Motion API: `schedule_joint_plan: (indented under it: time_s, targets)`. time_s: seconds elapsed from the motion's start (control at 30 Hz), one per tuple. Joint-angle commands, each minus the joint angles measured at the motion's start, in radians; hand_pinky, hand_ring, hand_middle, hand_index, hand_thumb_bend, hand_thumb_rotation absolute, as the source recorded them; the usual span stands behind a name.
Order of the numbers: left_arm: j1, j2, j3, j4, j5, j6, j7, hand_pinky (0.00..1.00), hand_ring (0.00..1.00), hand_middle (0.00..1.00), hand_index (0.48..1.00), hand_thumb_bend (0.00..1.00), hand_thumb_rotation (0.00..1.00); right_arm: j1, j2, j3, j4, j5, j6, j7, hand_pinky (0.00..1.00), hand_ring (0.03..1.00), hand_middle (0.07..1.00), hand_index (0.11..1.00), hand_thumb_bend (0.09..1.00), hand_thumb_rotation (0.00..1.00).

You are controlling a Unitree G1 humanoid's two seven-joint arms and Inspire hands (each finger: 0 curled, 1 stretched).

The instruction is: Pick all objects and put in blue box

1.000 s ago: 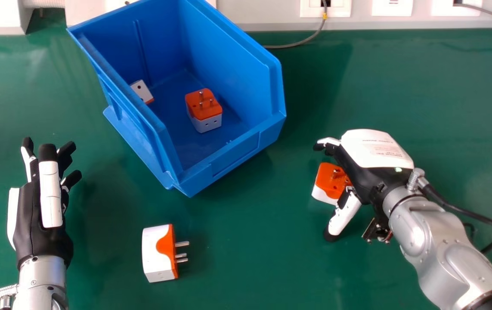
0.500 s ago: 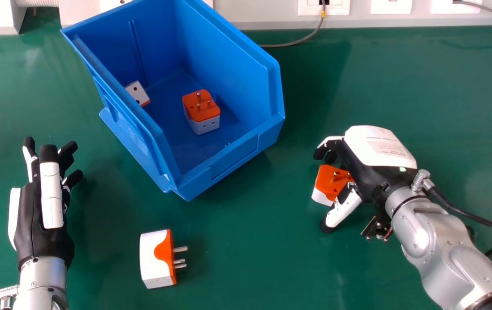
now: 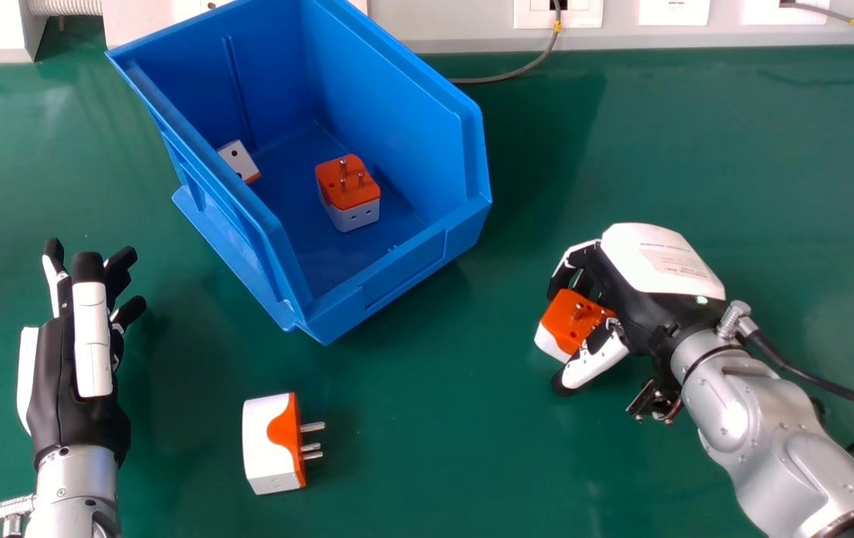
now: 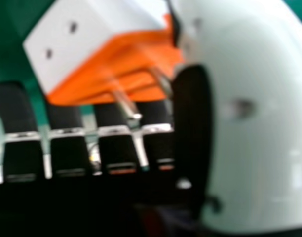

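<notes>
Gripping a plug (image 3: 568,323), the right hand (image 3: 647,261) is near the box (image 3: 408,276), on its right.
From where I stand, its fingers (image 3: 562,278) are curled round the plug's far side, with the thumb (image 3: 595,365) against the near side and the pins turned up; I can't tell whether the plug touches the table (image 3: 434,448). Over on the left, the left hand (image 3: 60,381) has its fingers out straight, holding nothing. Between the hands, nearer me than the box, a second plug (image 3: 270,448) lies with its pins pointing right. Two more, a pins-up plug (image 3: 349,187) and a partly hidden plug (image 3: 238,160), sit inside the box.
</notes>
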Motion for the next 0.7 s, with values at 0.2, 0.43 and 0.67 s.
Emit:
schedule_joint_plan:
  time_s: [0.2,0.43,0.67]
  targets:
    - [-0.028,0.011,-0.013,-0.015,0.022,-0.003,0.023,0.87,0.93,0.88,0.951,0.93,0.98,-0.018,0.002,-0.004,0.026,-0.009,-0.007,-0.041,0.38,0.409,0.525,0.537,0.531,0.0]
    - [-0.029,0.01,-0.019,-0.043,0.032,0.024,0.037,0.87,0.92,0.88,0.951,0.93,0.98,-0.021,0.004,-0.014,0.028,-0.011,-0.039,-0.107,0.38,0.408,0.523,0.523,0.525,0.0]
    - [-0.023,0.006,-0.02,-0.072,0.034,0.048,0.049,0.87,0.92,0.88,0.953,0.94,0.98,-0.025,0.014,-0.032,0.103,0.004,-0.203,-0.327,0.37,0.401,0.519,0.518,0.52,0.0]
